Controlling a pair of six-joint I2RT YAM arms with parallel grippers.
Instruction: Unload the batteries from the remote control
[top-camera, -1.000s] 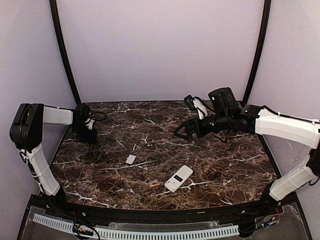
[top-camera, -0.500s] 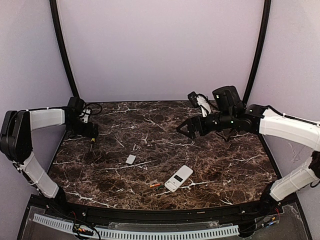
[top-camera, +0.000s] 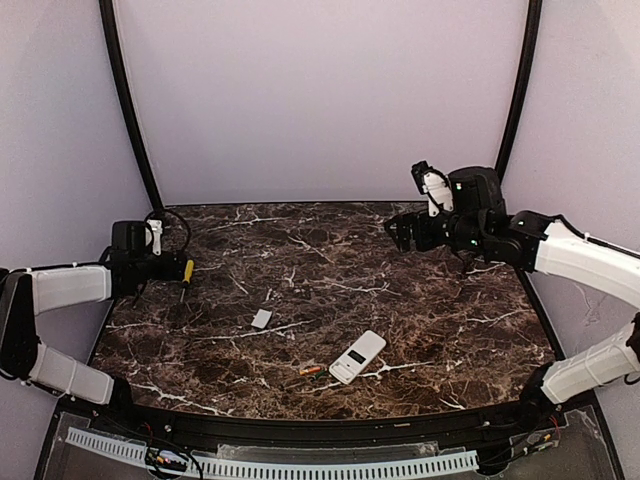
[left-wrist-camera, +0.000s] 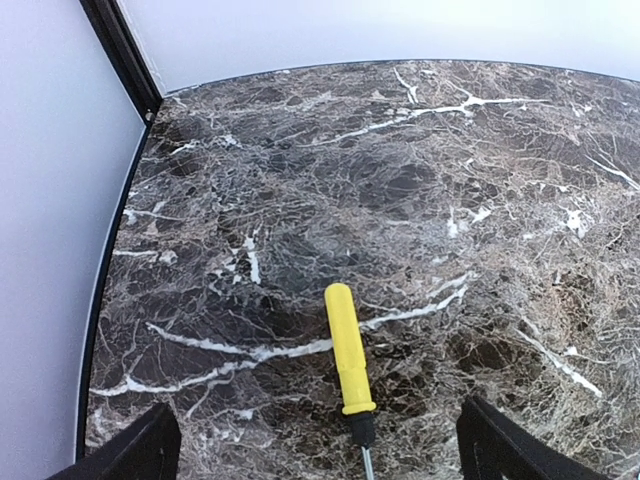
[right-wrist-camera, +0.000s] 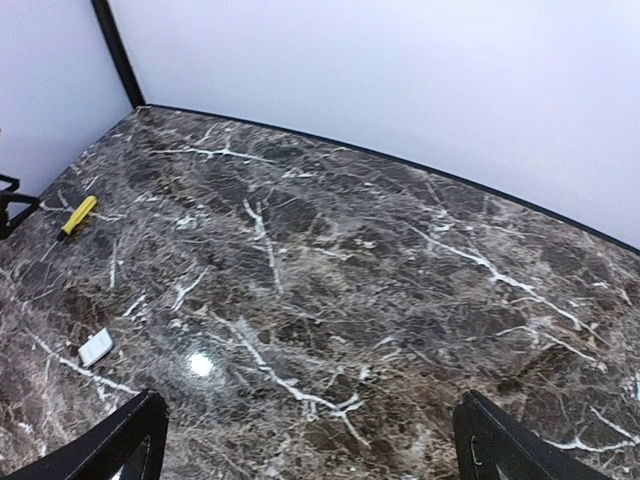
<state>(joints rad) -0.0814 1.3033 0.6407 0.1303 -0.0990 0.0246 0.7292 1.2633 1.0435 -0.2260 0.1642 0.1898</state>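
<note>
Dark brown marble with white veins makes up the table (top-camera: 330, 255), which is closed in by pale lilac walls and two black corner posts. At the left side, the left gripper (left-wrist-camera: 318, 425) is held low over the marble, its fingers (left-wrist-camera: 140, 450) spread wide and nothing gripped. In the left wrist view a screwdriver (left-wrist-camera: 347, 350) with a yellow handle is seen lying flat in the gap between them. Its handle points away past the fingertips, its dark shaft runs back toward the wrist, and it is touched by neither finger. At the far right, the right gripper (right-wrist-camera: 307, 420) is raised above the table, its fingers (right-wrist-camera: 500, 445) likewise parted and empty. The remote control (top-camera: 357, 357) is found well apart from both pairs of fingers, near the front edge of the table. It is laid flat and slantwise with its small dark window turned up. One of the batteries (top-camera: 310, 370), a thin orange-red cylinder, is seen out on the marble just beside the remote's near end, on the side toward the left fingers. Whether the two touch cannot be told. A small white cover piece (top-camera: 261, 319) is laid between the left fingers and the remote, apart from each. In the right wrist view it is seen ahead of the finger at the left of that picture, and the screwdriver is seen far beyond it.
</note>
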